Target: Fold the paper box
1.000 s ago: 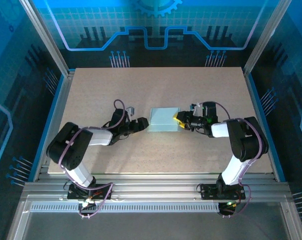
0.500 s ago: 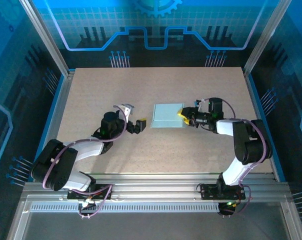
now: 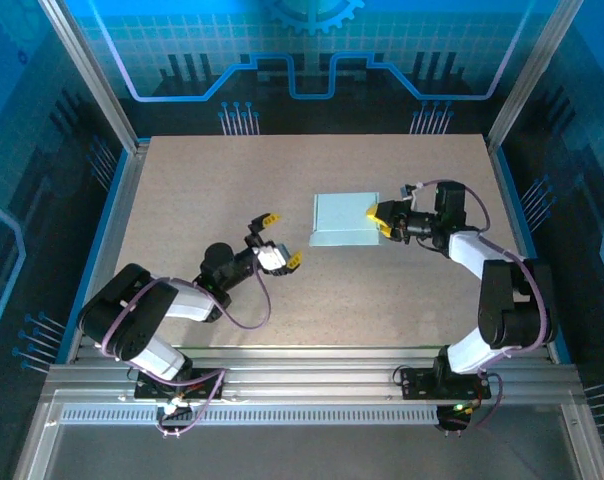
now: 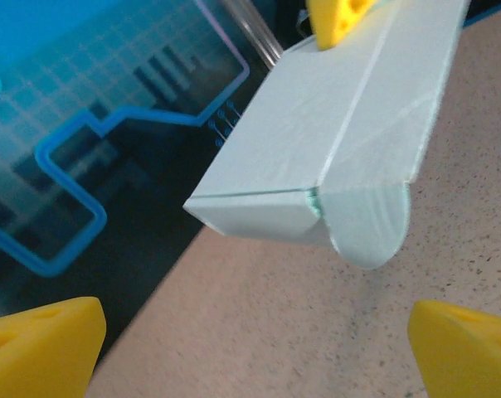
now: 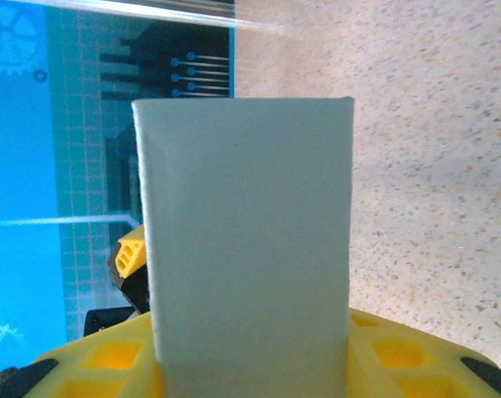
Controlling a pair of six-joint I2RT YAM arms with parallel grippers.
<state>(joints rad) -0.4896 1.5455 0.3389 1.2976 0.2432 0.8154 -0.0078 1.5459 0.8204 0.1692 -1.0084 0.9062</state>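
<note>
The right gripper [image 3: 380, 217] is clamping the paper box [image 3: 344, 218] by its edge, its yellow fingers pinching the side of the card nearest its own wrist, so the pale mint box is stretching away from the fingertips toward the middle of the table [image 3: 232, 170]. From the right wrist's own camera the paper box [image 5: 246, 249] is rising straight out from between the yellow pads [image 5: 400, 369] as a plain flat panel with crisp folded edges, and the speckled table [image 5: 416, 124] is lying off to one side of it. The left gripper [image 3: 282, 241] is standing with its fingers spread wide apart and nothing between them, near the box's far corner but not touching it, with a clear strip of tabletop in between. Looking along that empty hand, its two yellow fingertips [image 4: 39, 344] are framing the bottom corners of the view, and the paper box [image 4: 333, 141] is sitting just ahead of them and a little above. It is showing a long crease down its top face and a rounded flap [image 4: 368, 224] sticking out from the end closest to the left fingers. One yellow finger of the right gripper [image 4: 338, 16] is pressing on the box's other end, beyond the left hand's reach.
</note>
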